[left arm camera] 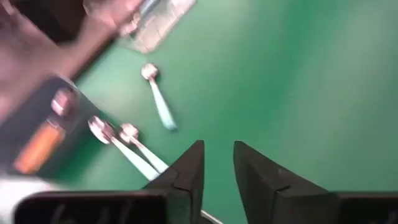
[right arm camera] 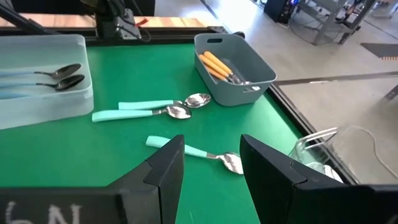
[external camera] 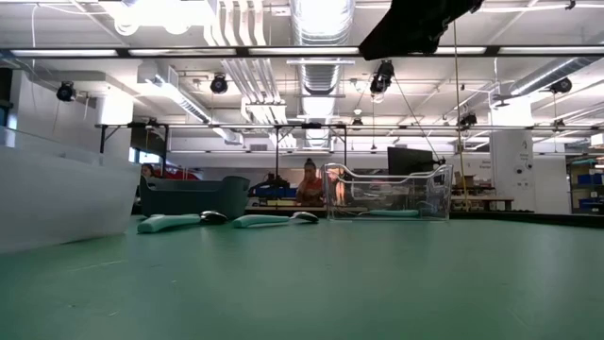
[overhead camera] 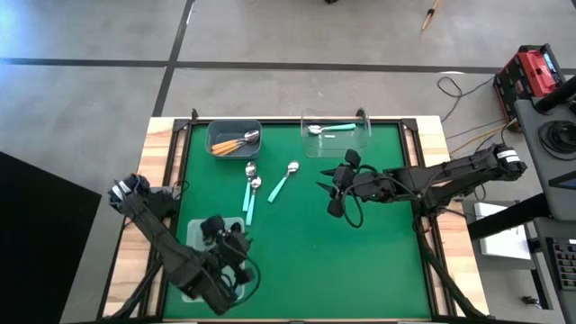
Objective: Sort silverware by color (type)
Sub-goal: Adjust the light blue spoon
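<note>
Three teal-handled spoons lie loose on my counter (overhead camera: 378, 225): a pair (overhead camera: 251, 184) side by side just in front of the grey bin (overhead camera: 234, 137), and a single spoon (overhead camera: 283, 183) a little toward my right gripper (overhead camera: 335, 187). The bin already holds the orange-handled spoons (right arm camera: 219, 66); the clear bin (overhead camera: 336, 133) holds one teal spoon; the pale tray (right arm camera: 43, 84) by my left arm holds several blue-handled spoons (right arm camera: 61, 75).

These look light, stiff and thin, with smooth metal bowls likely to slip. I judge the handle the better place to pinch, across its width near the middle, since it lies flat against the felt.

The pair's long axes run roughly front to back, bowls toward the grey bin. The single spoon lies on a diagonal, bowl toward the clear bin.

My right gripper hangs over the middle of the counter with fingers apart, empty. My left gripper (left arm camera: 217, 163) sits above the pale tray, fingers close with a narrow gap, holding nothing.
</note>
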